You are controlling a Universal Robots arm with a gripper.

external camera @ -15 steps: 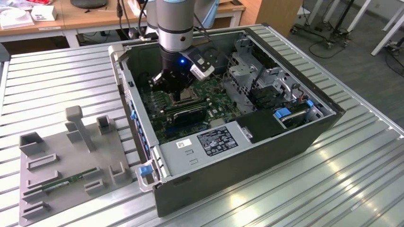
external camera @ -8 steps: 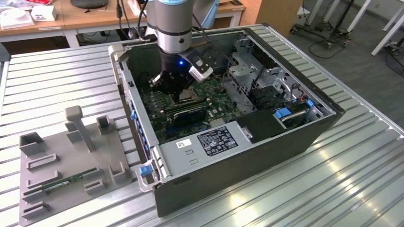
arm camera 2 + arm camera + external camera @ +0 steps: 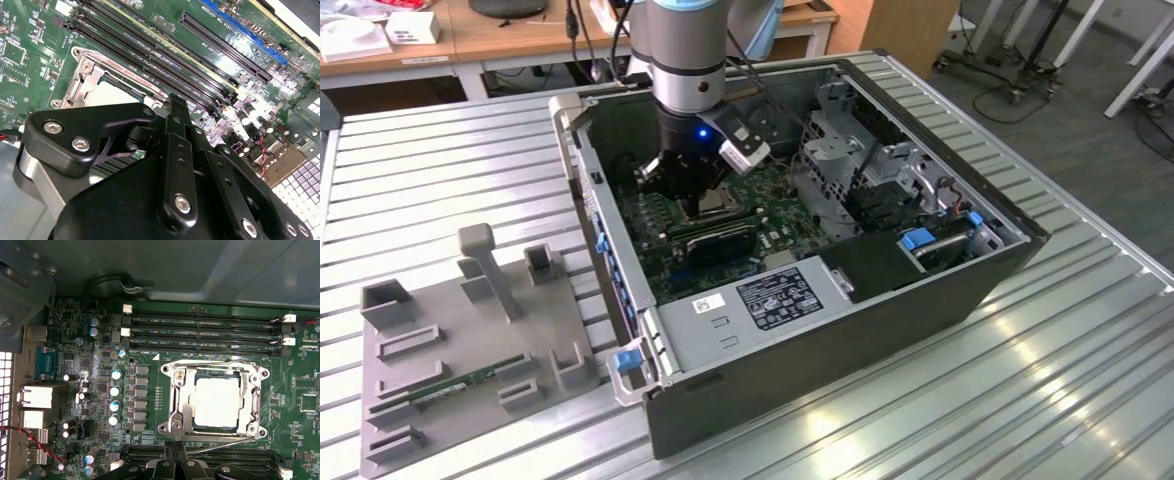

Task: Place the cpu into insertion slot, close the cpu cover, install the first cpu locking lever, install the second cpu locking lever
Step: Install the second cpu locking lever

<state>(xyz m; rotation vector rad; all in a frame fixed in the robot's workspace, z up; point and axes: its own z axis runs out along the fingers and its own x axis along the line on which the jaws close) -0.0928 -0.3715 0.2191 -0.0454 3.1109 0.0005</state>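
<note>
Cpu [image 3: 216,401] seated in the insertion slot [image 3: 200,374] on the green motherboard [image 3: 150,352], cpu cover [image 3: 177,402] lowered around it, gripper [image 3: 691,192] poised directly above inside the computer case [image 3: 881,330], finger state indiscernible.

Glossy silver metal cpu cover [image 3: 252,405]

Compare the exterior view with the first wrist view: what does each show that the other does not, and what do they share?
Exterior view alone: the arm, the whole computer case on a slatted table, and a grey fixture tray beside it. First wrist view alone: the cpu lying in the insertion slot, with the cpu cover closed around it. Both share the green board and the gripper.
</note>
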